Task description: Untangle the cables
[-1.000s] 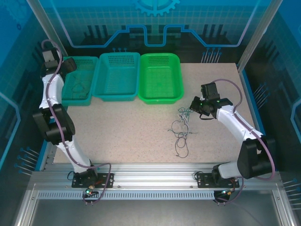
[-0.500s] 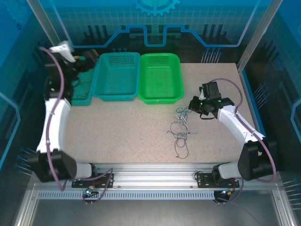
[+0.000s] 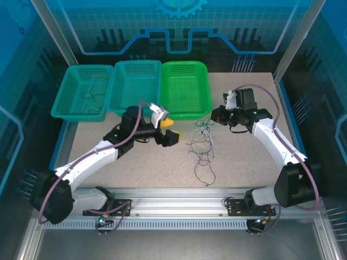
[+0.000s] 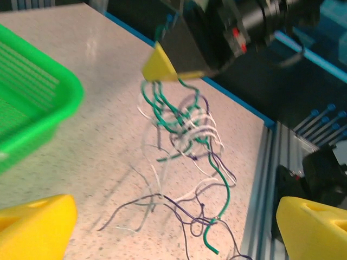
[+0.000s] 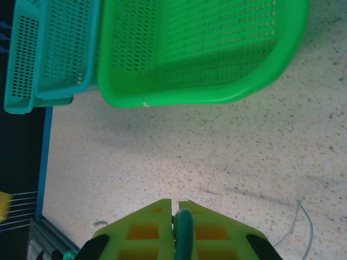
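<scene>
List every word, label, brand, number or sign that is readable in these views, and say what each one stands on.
None: no text can be read.
Back wall: a gear emblem and circuit-style lines, graphics without letters.
Green basket, middle teal basket, left teal basket, table, cables: no markings visible.
Left wrist view: blurred by motion, nothing legible.

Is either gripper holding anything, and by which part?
The right gripper pinches a thin green cable at the top of the tangled bundle; the open left gripper holds nothing.
</scene>
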Motion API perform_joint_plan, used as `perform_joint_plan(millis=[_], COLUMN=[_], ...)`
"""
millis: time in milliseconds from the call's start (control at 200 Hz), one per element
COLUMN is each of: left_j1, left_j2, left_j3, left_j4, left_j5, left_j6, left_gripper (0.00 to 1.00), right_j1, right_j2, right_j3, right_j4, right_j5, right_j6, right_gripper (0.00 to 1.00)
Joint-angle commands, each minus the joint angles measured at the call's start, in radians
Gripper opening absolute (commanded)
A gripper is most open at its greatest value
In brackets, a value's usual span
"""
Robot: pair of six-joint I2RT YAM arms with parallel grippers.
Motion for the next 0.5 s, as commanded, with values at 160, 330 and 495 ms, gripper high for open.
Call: perform_joint_plan(millis=[160,330,495], left_j1=[-0.097,-0.105,-0.117], left_j2=[0.246,0.344,0.392], left_j3=[0.04,0.026,0.017], left_j4=[0.117,0.244,0.318], left_j5=[-0.043,-0.033,-0.017], left_j6=[-0.276,-0.486,-0.551], left_gripper=[0.79,0.62,0.23], right_j1=[0.004,0.005,0.005], right_j2=[-0.007,-0.002,0.003], right_j3=[0.068,0.073,0.071], right_j4=[-0.021,-0.031,-0.035], right_j5=[0.015,0.039,0.048], right_j6=[0.025,0.031,0.029], right_gripper=[0.0,0.0,0.0])
